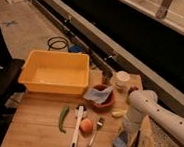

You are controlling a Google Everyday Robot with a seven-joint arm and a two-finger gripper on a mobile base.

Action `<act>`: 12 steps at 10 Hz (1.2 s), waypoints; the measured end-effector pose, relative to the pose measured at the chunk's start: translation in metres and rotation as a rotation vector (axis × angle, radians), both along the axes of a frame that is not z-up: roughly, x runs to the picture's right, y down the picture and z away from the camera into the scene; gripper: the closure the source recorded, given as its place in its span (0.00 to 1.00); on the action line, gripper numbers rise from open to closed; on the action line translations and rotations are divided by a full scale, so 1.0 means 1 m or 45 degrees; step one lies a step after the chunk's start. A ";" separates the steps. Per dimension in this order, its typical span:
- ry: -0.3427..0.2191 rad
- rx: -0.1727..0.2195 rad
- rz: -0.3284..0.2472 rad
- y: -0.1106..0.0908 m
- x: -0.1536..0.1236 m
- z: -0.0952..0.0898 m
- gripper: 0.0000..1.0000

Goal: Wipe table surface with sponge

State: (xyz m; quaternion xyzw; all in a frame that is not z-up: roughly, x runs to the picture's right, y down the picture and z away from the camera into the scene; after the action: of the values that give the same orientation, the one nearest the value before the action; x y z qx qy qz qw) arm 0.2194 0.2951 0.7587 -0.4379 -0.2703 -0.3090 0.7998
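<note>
Blue-grey sponge (118, 144), soft flat block, near right edge of plank-wood desk (32, 136), gripper (124, 136) directly over it, grip not discernible, round orange fruit (86, 125) mid-desk, terracotta bowl (106, 106) holding crumpled cloth (98, 94), glossy yellow plastic tub (55, 73) behind.

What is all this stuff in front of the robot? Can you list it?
table: one, light wood, fills the foreground
tub: one, yellow, table's back left
bowl: one, reddish-brown, table's middle
cloth: one, blue-grey, in the bowl
cup: one, white, back edge
chilli: one, green, front left
round fruit: one, orange, front centre
utensil: one, white-handled, left of the fruit
fork: one, silver, right of the fruit
sponge: one, blue, front right
block: one, tan, right of the sponge
arm: one, white, reaching in from the right
hand: one, colour unclear, down at the sponge
</note>
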 end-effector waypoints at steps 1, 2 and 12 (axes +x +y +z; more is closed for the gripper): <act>0.007 0.007 -0.001 -0.007 0.003 0.006 1.00; 0.012 0.021 -0.008 -0.019 0.004 0.015 1.00; -0.170 -0.013 -0.072 -0.008 -0.065 0.009 1.00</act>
State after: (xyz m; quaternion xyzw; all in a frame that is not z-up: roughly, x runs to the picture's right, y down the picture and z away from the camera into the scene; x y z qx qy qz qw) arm 0.1542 0.2875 0.7679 -0.4280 -0.3121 -0.3584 0.7688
